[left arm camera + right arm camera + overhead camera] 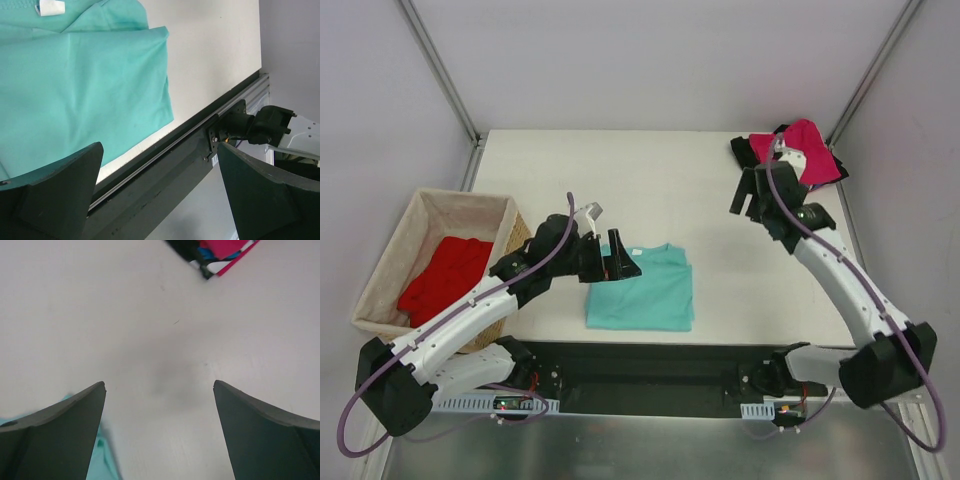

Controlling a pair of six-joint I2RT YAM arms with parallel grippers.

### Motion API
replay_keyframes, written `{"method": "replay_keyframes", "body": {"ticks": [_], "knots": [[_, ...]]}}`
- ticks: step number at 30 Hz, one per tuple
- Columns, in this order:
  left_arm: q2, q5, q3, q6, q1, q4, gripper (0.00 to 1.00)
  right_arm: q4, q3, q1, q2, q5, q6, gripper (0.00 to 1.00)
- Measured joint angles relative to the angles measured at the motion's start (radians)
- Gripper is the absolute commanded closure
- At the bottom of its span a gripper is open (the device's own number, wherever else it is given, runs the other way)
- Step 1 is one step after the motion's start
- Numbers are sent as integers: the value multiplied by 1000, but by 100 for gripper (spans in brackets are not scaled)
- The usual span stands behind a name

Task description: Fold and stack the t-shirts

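A teal shirt (pixel 642 290) is seen folded into a rectangle on the near middle of the table (pixel 650 180), with a white label (pixel 50 7) showing at its collar. A pink shirt (pixel 802 150) is heaped with black cloth (pixel 740 150) at the far right corner. A red shirt (pixel 445 278) is laid in the basket (pixel 430 198) at the table's left edge.

The left arm is bent low and reached to the right, and the left gripper (pixel 623 258) is held at the teal shirt's left edge. Its jaws are spread wide and nothing is gripped.

The right arm is stretched forward towards the heap. The right gripper (pixel 748 195) is poised just short of it above bare table, with its jaws wide apart and empty.
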Motion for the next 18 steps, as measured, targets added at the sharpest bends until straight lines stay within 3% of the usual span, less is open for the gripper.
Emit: {"method": "replay_keyframes", "body": {"ticks": [7, 18], "knots": [[0, -14, -13, 14, 8, -16, 1, 38, 204, -253, 319, -34, -87, 6], [29, 9, -39, 33, 80, -28, 1, 134, 563, -385, 788, -259, -80, 6]]}}
